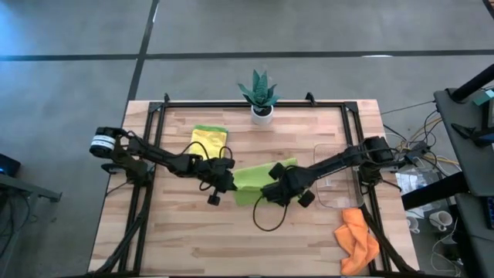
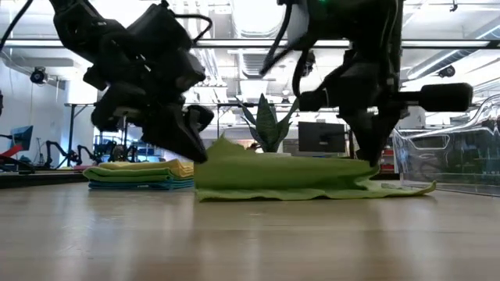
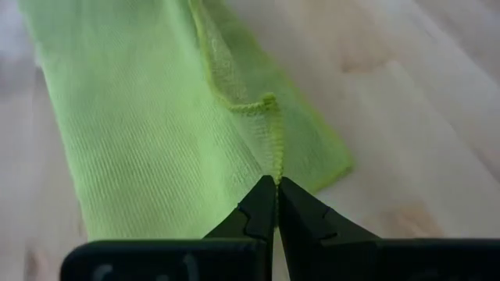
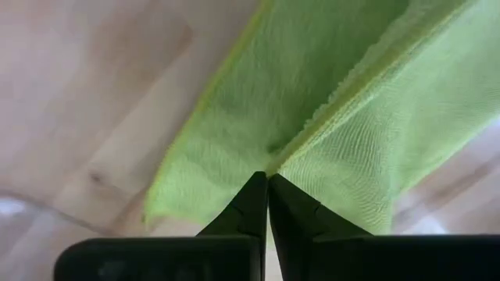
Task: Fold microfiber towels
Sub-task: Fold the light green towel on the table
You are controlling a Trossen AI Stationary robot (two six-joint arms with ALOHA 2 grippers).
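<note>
1. Slippage is the main risk we see: the left gripper (image 3: pixel 276 181) has its fingers pressed together on only the stitched hem of the lime green microfiber towel (image 1: pixel 258 180), and the right gripper (image 4: pixel 268 178) is likewise clamped on a thin edge fold. We judge that a quick pull could tug either hem free.
2. Uneven lifting could skew the fold, since the two grippers hold opposite ends and the soft cloth sags between them.
3. Dragging could also bunch the layer lying on the light wooden table (image 1: pixel 193 232) beneath both grippers.
4. Orientation: the towel lies as a long folded strip stretched from the left gripper across to the right gripper, so its long axis runs between them; in the high view it tilts slightly away at the right gripper's end.
5. Behind the left gripper sits the folded stack of yellow, green and blue cloths (image 2: pixel 141 173); the crumpled orange cloth (image 1: pixel 357 235) lies well apart, beyond the right gripper.
</note>
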